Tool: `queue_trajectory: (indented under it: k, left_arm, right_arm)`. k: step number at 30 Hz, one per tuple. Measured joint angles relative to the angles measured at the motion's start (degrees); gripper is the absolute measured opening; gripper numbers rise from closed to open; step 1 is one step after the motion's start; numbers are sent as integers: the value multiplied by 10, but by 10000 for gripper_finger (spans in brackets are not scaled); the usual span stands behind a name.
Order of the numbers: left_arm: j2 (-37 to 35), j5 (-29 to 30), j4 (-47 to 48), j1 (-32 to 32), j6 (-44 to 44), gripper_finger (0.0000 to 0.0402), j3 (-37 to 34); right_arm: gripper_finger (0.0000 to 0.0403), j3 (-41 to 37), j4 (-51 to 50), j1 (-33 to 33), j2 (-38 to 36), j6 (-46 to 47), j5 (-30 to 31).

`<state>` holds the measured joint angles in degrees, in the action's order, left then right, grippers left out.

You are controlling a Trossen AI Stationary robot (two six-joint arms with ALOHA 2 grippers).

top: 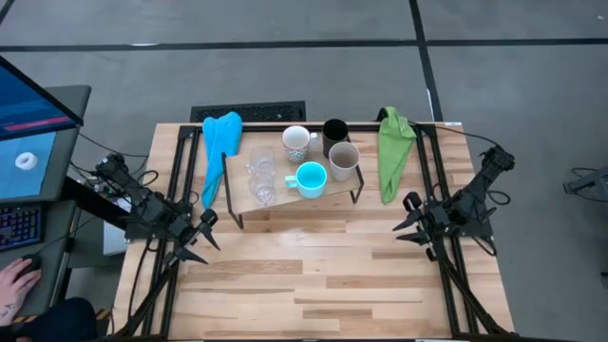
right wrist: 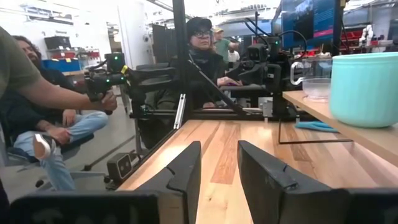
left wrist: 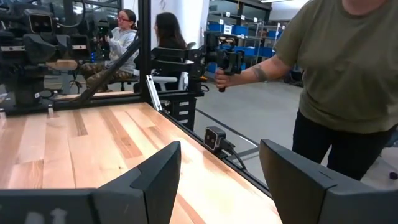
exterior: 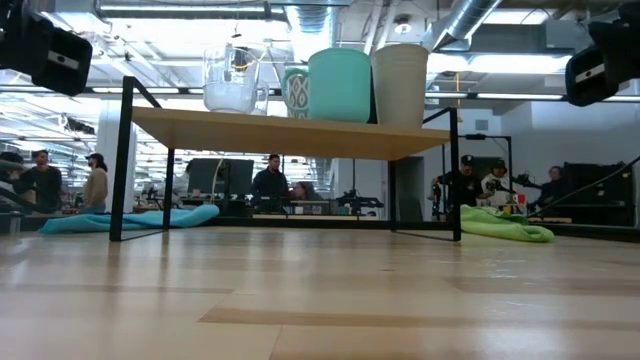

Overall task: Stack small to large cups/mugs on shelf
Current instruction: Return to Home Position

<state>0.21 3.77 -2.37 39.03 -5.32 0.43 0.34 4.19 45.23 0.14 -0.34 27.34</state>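
Note:
All six vessels stand on the shelf [top: 285, 198], a light board on black wire legs at the table's far middle. They are a white mug [top: 296, 142], a black cup [top: 334, 132], a beige-grey mug [top: 344, 160], a turquoise mug [top: 311, 178] and two clear glasses [top: 261, 162] [top: 263, 189]. The low view shows a glass [exterior: 232, 80], the turquoise mug [exterior: 338, 85] and the beige-grey mug [exterior: 400, 82]; the black cup is hidden there. My left gripper [top: 199, 237] [left wrist: 221, 149] hangs open near the table's left edge. My right gripper [top: 410, 220] [right wrist: 219, 146] hangs part shut near the right edge.
A blue cloth [top: 220, 152] lies left of the shelf and a green cloth [top: 392, 152] right of it. Bare tabletop [top: 304, 275] spreads between the arms on the near side. A person's hand [top: 14, 280] is at a desk beyond the left edge. People [left wrist: 348, 81] stand and sit around the table.

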Motion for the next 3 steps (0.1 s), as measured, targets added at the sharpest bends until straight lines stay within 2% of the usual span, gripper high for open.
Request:
queue_trajectory:
  k: [3]
  left_arm:
    - [0, 0, 0, 0, 0, 210, 0]
  right_arm:
    - [126, 0, 0, 0, 0, -1, 1]
